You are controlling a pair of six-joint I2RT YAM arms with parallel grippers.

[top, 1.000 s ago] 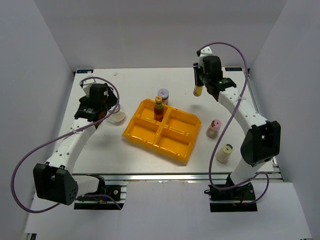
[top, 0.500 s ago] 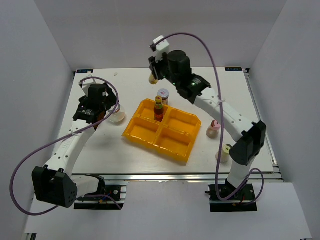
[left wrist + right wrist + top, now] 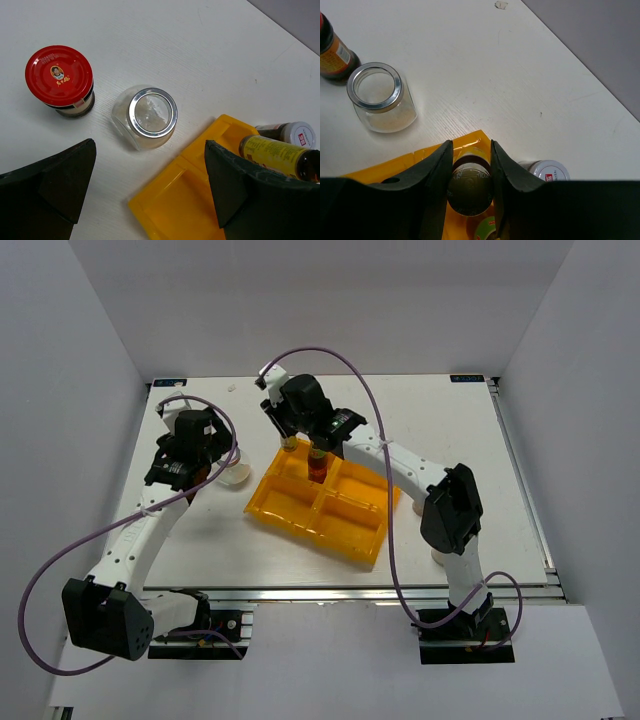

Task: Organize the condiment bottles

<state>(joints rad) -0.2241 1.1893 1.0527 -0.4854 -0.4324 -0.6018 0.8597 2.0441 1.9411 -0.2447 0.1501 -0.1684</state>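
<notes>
My right gripper is shut on a slim brown bottle with a yellow label and holds it upright over the far-left compartment of the yellow tray. The bottle also shows in the left wrist view. A slim red bottle stands in that compartment beside it. My left gripper is open and empty above the table. Below it stand a red-capped jar and a clear glass jar with a silver rim. A silver-lidded jar stands just behind the tray.
The right arm stretches across the tray and hides part of the table to its right. A pale-capped bottle peeks out under its elbow. The tray's three other compartments hold nothing. The table ends at white walls.
My right arm has swung from the far right of the table to the left with the brown bottle, and brought it over the tray's far-left compartment. The left arm has barely moved.
</notes>
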